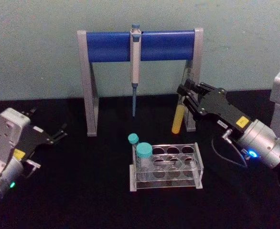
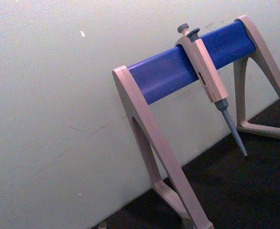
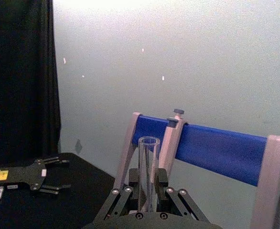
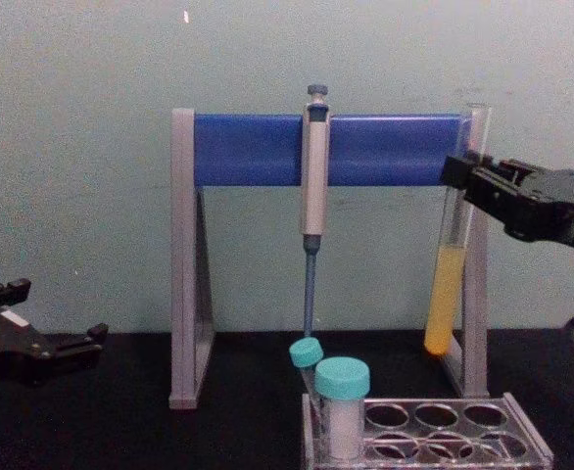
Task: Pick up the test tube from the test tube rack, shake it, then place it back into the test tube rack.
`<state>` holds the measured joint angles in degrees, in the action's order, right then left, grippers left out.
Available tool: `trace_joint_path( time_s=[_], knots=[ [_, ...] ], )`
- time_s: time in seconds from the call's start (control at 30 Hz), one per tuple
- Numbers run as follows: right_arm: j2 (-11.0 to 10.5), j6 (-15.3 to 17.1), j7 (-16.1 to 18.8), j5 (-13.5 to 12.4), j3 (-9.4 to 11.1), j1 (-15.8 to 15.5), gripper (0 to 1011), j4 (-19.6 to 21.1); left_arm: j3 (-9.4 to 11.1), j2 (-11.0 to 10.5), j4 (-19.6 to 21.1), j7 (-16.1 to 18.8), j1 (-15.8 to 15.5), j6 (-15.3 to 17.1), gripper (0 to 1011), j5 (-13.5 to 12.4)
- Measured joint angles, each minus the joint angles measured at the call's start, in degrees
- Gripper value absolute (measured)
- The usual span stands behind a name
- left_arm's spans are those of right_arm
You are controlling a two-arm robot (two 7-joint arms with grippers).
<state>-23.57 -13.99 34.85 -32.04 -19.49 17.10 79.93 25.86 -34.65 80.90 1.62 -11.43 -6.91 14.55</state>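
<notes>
The test tube (image 1: 178, 119), clear glass with yellow liquid in its lower part, hangs nearly upright in the air behind and above the right end of the test tube rack (image 1: 198, 163). It sits close in front of the pipette stand's right leg. My right gripper (image 1: 183, 95) is shut on its upper part; the chest view shows the tube (image 4: 446, 294) hanging below the gripper (image 4: 460, 176), and the right wrist view shows its open mouth (image 3: 148, 141). The clear plastic rack (image 4: 524, 452) stands on the black table. My left gripper (image 1: 61, 132) rests open at the far left.
Two teal-capped tubes (image 1: 144, 152) stand in the rack's left end. A grey-and-blue pipette (image 1: 135, 71) hangs from the blue bar of the tall stand (image 1: 106, 45) at the back. Black tabletop lies between the left gripper and the rack.
</notes>
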Motion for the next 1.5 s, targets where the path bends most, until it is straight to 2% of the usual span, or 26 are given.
trace_joint_path(
  time_s=[0.2, 0.37, 0.47, 0.6, 0.77, 0.8, 0.9, 0.97, 1.1, 1.23, 1.43, 1.5],
  knots=[
    [0.23, 0.07, 2.14, 0.20, -1.20, 1.24, 233, -0.71, 0.00, 0.00, 0.00, 0.00, 0.00, 0.00, 1001, 0.00],
    [-0.50, 0.57, 4.13, -0.57, -1.97, 1.42, 233, -0.22, 0.00, 0.00, 0.00, 0.00, 0.00, 0.00, 1001, 0.00],
    [-1.57, 1.29, 4.99, -1.11, -2.23, 1.00, 233, 1.04, 0.00, 0.00, 0.00, 0.00, 0.00, 0.00, 1001, 0.00],
    [-4.32, 3.18, 5.38, -1.56, -2.43, -0.40, 233, 4.21, 0.00, 0.00, 0.00, 0.00, 0.00, 0.00, 1001, 0.00],
    [-7.81, 5.08, 3.63, -1.62, -1.67, -3.18, 233, 8.63, 0.00, 0.00, 0.00, 0.00, 0.00, 0.00, 1001, 0.00],
    [-7.81, 5.08, 3.63, -1.62, -1.67, -3.18, 233, 8.63, 0.00, 0.00, -0.01, 0.00, 0.00, 0.00, 1001, 0.00],
    [-9.76, 5.38, 0.48, -0.29, -0.06, -5.38, 233, 11.28, 0.00, 0.00, 0.00, 0.00, 0.00, 0.00, 1001, 0.00],
    [-10.13, 5.35, -0.92, 0.48, 0.52, -5.93, 233, 11.90, 0.00, 0.00, 0.00, 0.00, 0.00, 0.00, 1001, 0.00],
    [-9.81, 5.16, -4.64, 3.36, 1.98, -6.45, 233, 12.18, 0.00, 0.00, 0.00, 0.00, 0.00, 0.00, 1001, 0.00],
    [-8.35, 4.90, -6.01, 4.77, 2.37, -5.32, 233, 10.64, 0.00, 0.00, -0.01, 0.00, 0.00, 0.00, 1001, 0.00],
    [-4.94, 4.09, -5.01, 5.44, 1.85, -1.21, 233, 5.74, 0.00, 0.00, 0.00, 0.00, 0.00, 0.00, 1001, 0.00],
    [-4.53, 3.99, -4.68, 5.44, 1.70, -0.66, 233, 5.09, 0.00, 0.00, 0.00, 0.00, 0.00, 0.00, 1001, 0.00]
  ],
)
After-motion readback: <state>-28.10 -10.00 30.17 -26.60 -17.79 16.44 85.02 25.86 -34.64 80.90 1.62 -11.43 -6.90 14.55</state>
